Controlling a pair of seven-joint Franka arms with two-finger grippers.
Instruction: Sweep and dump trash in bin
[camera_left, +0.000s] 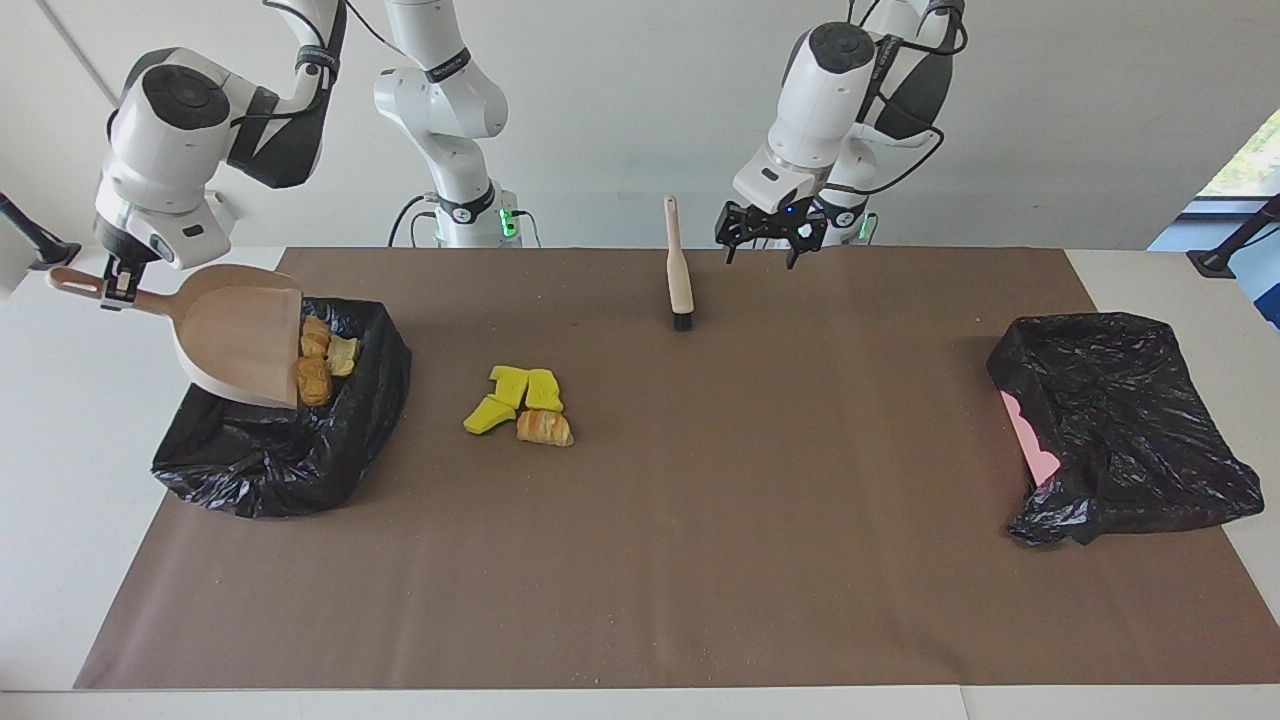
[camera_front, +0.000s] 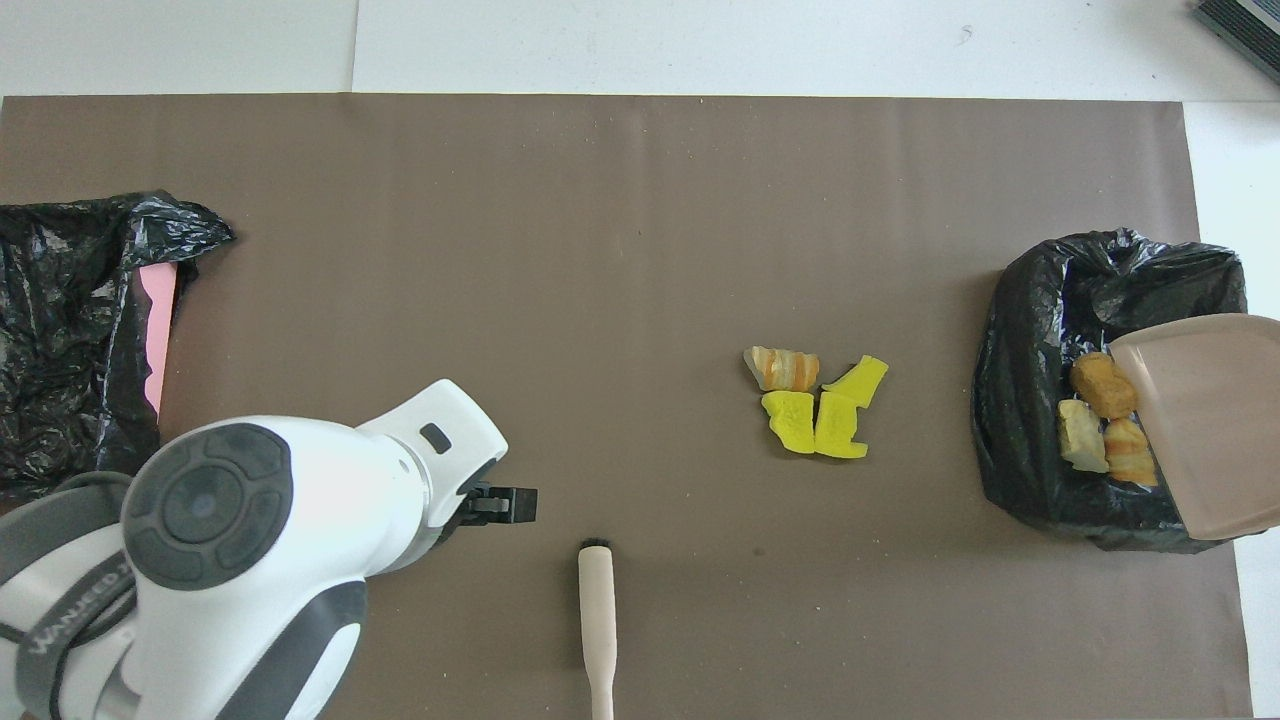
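My right gripper (camera_left: 112, 287) is shut on the handle of the pale dustpan (camera_left: 245, 335) (camera_front: 1205, 420), which is tipped steeply over the black-bagged bin (camera_left: 290, 450) (camera_front: 1030, 330). Three golden-brown pastry pieces (camera_left: 320, 358) (camera_front: 1105, 420) sit at its lower edge, inside the bag's opening. More trash (camera_left: 520, 405) (camera_front: 815, 400), yellow chunks and one pastry piece, lies on the mat beside the bin. The brush (camera_left: 680, 270) (camera_front: 597, 620) rests bristles-down with nothing holding it. My left gripper (camera_left: 765, 250) (camera_front: 505, 505) hangs open in the air beside the brush handle.
A second black bag (camera_left: 1120, 420) (camera_front: 60, 330) with a pink edge (camera_left: 1025, 430) showing lies at the left arm's end of the table. A brown mat (camera_left: 700, 550) covers most of the tabletop.
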